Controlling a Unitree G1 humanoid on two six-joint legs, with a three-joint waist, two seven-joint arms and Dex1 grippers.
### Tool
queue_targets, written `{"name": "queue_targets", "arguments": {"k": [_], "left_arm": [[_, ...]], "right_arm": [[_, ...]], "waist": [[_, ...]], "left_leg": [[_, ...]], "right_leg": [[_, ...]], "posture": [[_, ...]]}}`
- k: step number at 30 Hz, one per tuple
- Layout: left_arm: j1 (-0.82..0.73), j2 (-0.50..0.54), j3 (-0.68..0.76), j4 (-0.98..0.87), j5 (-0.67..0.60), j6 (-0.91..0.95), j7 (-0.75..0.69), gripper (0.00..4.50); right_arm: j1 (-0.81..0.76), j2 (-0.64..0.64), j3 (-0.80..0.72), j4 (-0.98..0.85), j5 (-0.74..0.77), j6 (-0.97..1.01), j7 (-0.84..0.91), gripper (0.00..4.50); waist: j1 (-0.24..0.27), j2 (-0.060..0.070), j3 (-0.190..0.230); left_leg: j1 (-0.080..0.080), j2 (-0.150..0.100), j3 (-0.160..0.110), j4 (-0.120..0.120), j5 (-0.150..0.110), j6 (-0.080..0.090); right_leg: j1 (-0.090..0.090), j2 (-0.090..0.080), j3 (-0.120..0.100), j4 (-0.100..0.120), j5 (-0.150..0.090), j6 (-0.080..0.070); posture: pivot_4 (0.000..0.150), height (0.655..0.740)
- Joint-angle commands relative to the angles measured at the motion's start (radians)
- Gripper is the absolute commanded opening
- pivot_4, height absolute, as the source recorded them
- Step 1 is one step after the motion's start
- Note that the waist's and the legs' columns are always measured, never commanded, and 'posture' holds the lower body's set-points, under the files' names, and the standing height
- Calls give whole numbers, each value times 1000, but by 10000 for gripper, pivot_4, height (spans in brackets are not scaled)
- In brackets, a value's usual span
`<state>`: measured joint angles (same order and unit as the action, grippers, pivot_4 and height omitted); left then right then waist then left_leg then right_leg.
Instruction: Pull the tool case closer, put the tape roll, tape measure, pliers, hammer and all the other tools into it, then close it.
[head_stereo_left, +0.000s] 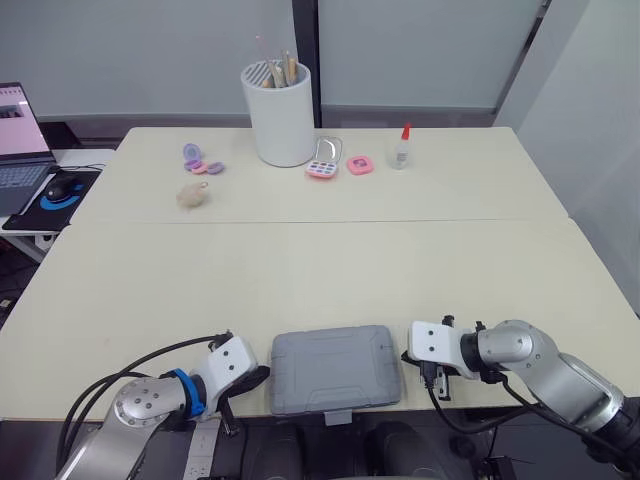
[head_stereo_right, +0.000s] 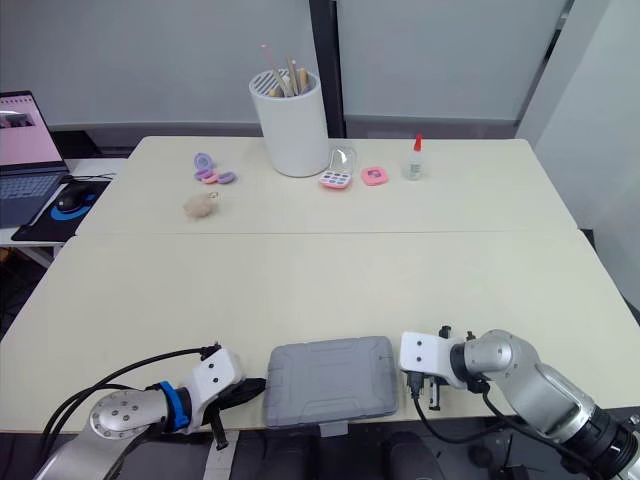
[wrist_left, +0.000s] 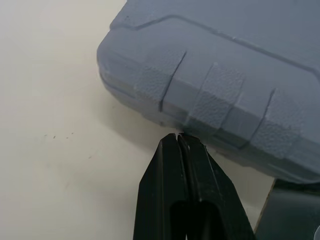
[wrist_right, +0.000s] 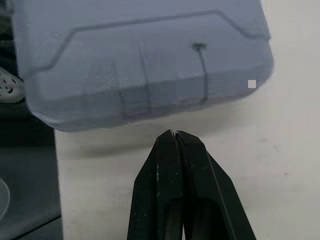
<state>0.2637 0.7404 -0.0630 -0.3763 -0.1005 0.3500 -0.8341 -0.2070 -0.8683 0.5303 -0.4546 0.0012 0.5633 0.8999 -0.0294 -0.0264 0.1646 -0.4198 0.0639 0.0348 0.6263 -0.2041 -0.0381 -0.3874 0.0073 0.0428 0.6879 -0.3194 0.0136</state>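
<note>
Since the left tool (wrist_left: 179, 136) has its two black fingers (wrist_left: 165, 175) pressed flat together with nothing between them, I can use it only as a blunt pusher, not as a clamp. Its tips sit just off the left side wall of the tool case (head_stereo_left: 335, 368). The right tool (wrist_right: 174, 132) is the same: pinched closed and empty, with its tips aimed at the right side wall and a sliver of bare bench (head_stereo_left: 330, 270) between.

The case lies flat between the two, lid down, at the near edge of the bench. Its front tab (head_stereo_left: 337, 415) hangs a little over that edge. I see no tape roll, tape measure, pliers or hammer loose on the bench, so I judge the packing done and the closing to be the step in hand.

From the left wrist the seam along the side looks tight, but I cannot tell whether the front tab has caught. To finish well, I would press straight down on the lid near the front with one tool. The other should brace the opposite wall. I would avoid any push toward the near edge, which could tip the overhanging case off.

The white pot (head_stereo_left: 283, 112), the pink bits (head_stereo_left: 323, 168) and the small bottle (head_stereo_left: 402, 148) stand well apart at the far side, out of harm's way.
</note>
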Motion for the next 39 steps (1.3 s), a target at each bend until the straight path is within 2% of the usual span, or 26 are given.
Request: {"name": "queue_targets", "arguments": {"k": [1,17,21,25,29,33,39], "left_arm": [[-36,-31,-45,-31,18,3,29,0],[-78,-33,-56,4,30,-2,21,0],[-87,-14,7,44,16,-46,18,0],[-82,23,136,91,-53,-117,-24,0],[-84,80,315,142,-173,-147,-110,8688],[-119,146,461,222,-266,-118,-174,21845],[-202,183,531,310,-316,-103,-192,42517]], "right_arm": [[17,22,1,-71,-13,46,-2,101],[17,59,-30,-32,-60,78,-7,101],[21,18,-68,15,-67,31,3,101],[16,-51,-164,92,-49,-83,28,101],[12,-99,-336,203,85,-235,131,7886],[-31,-105,-493,284,234,-261,226,16842],[-138,-93,-585,407,318,-240,268,32550]], "waist": [[0,0,0],[2,-1,0],[2,-1,0],[2,-1,0],[2,-1,0],[-2,-2,1],[-2,-2,1]], "left_leg": [[0,0,0,0,0,0],[0,-1,0,1,0,0],[1,-1,0,2,0,0],[1,-1,0,2,0,0],[2,-1,0,2,0,0],[2,0,1,2,0,0],[3,0,1,2,0,0]], "right_leg": [[0,0,0,0,0,0],[1,0,0,1,1,1],[1,0,0,2,1,1],[1,0,0,2,1,0],[1,0,0,2,1,0],[1,0,0,2,3,-4],[2,0,0,3,3,-5]], "posture": [[1500,7400],[1500,7400],[1500,7400],[1500,7400],[1500,7400],[1500,7400],[1500,7400]]}}
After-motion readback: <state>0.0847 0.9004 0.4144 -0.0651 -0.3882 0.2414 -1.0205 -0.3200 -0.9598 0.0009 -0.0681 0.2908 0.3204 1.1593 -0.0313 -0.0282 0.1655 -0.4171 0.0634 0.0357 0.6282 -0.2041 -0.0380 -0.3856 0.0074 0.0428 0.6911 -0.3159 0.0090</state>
